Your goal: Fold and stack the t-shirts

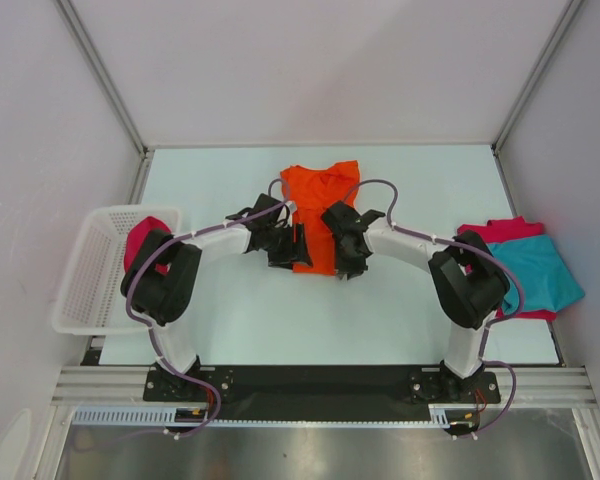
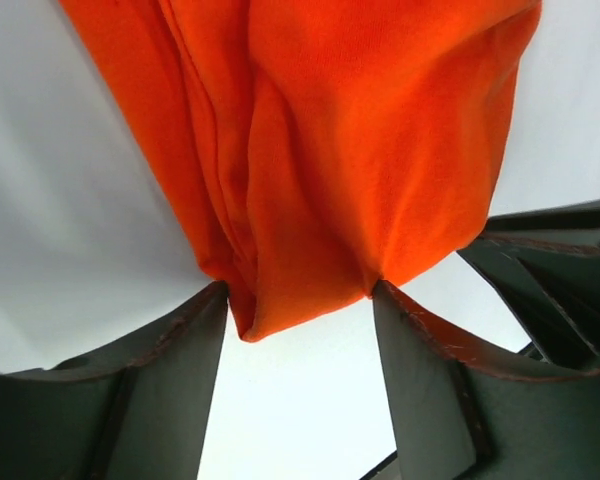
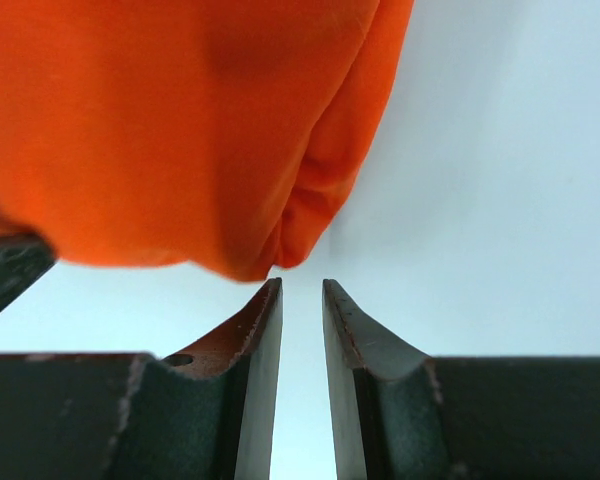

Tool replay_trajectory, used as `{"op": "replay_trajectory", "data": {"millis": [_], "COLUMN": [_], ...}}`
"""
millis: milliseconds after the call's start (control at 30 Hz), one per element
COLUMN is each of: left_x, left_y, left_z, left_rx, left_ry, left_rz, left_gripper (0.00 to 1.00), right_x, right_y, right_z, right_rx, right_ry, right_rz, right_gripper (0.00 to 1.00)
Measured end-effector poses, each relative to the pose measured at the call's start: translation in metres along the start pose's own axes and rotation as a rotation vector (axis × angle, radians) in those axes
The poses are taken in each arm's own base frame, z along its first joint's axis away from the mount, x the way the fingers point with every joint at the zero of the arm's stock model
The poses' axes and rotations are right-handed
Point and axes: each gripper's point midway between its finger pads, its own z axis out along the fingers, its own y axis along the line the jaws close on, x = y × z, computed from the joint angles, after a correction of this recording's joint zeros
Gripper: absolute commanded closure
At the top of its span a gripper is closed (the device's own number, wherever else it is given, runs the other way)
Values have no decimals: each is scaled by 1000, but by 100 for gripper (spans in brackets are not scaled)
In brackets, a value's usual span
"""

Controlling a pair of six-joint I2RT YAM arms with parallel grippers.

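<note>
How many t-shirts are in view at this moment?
4: orange t-shirt at the centre of the table; teal t-shirt at right, lying on a crimson t-shirt; pink-red t-shirt in the basket. More may be hidden.

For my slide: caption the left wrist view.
Orange t-shirt bunched between the left gripper's parted fingers, over the pale table.

I'm scanning all three views and I'm reading nothing at all. The orange t-shirt (image 1: 315, 190) is showing plain cloth with no print or tag. The white basket (image 1: 80, 300) is giving me no label I can make out, and the arms and the frame rail are showing no legible marking.
</note>
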Motion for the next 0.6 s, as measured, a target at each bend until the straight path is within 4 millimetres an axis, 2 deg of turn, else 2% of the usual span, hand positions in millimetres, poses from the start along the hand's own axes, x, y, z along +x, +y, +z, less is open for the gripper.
{"op": "replay_trajectory", "data": {"millis": [100,133,200,233,400,600], "left_x": [-1,-2,-2,-2,0,1], "left_y": [-2,-2,-3,-2,0,0], "left_z": [0,1,3,4,10,11], "left_rx": [8,11,17,19,24,25], "left_ry": [-4,-5,-9,-8,3,4], "left_rz": [-2,-3,-7,-9,-16,-17], "left_gripper": [52,68,78,87,90,92], "right_x": [-8,-11,-17,-19,-24,-19], "right_y": [4,5,8,9,12,11], "right_z": [-13,-17,-24,-26,-29,-16], "right_rx": [-18,-24,-35,-39,-48,-29], "right_ry": [-33,-44,-65,-72,-84,-58], "right_rz": [5,7,10,11,13,9], "right_gripper": [71,71,71,71,71,71]}}
